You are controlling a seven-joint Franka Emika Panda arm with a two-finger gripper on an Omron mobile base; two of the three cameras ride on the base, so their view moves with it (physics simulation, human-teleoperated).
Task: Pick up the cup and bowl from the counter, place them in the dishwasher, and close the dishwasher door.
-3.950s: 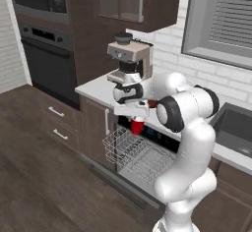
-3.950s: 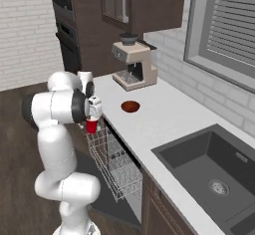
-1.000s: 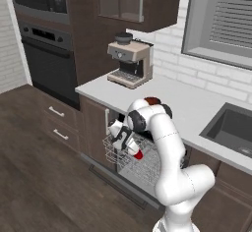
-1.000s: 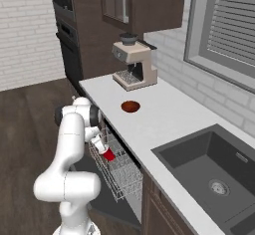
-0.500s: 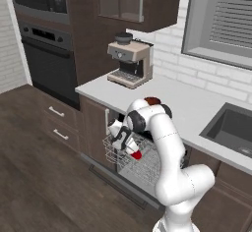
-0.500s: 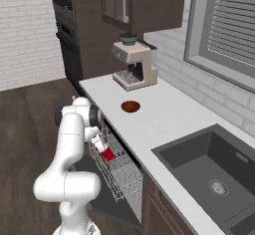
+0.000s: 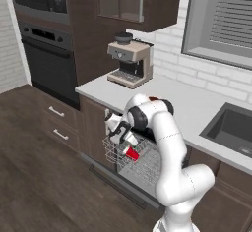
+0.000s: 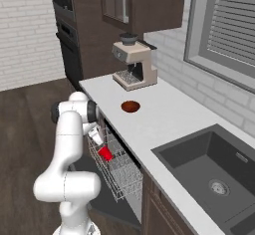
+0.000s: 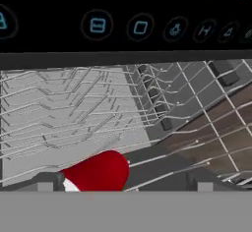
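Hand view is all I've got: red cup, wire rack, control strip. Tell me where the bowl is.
Observer: The bowl sits on the counter, in front of the espresso machine.
Operator: Give me the cup's position in the dishwasher.
Observer: The cup lies in the pulled-out rack, near its front end, beside the end effector.
Operator: Report the door.
Observer: The dishwasher door is folded down open below the rack.
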